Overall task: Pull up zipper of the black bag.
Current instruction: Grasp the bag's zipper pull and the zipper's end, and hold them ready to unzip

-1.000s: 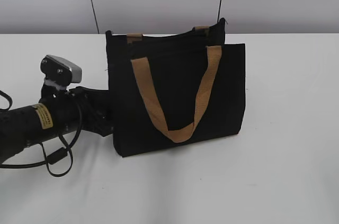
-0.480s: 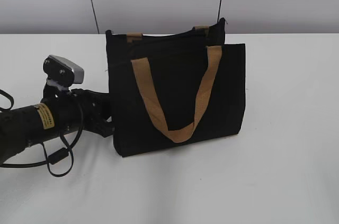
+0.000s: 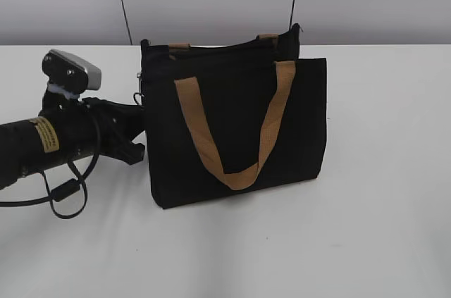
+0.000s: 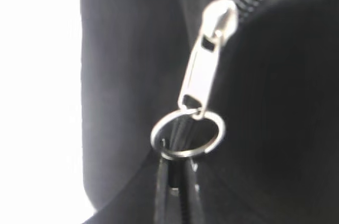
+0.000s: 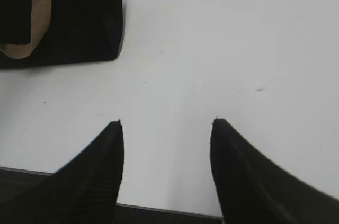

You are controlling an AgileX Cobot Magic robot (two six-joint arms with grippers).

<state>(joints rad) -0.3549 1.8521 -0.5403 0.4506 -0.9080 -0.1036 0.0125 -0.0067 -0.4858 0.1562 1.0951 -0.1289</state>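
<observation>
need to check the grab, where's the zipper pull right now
The zipper pull hangs at the black bag's upper left corner, centre of the left wrist view, its ring just by the left gripper's shut jaws.

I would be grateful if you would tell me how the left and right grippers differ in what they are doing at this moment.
The left gripper has its jaws shut just by the zipper's silvery ring at the end of the black bag; the right gripper has its jaws spread apart and holds nothing. The left works right against the bag's fabric, while the right hangs over the bare white table, apart from the bag. Both have dark jaws.
</observation>
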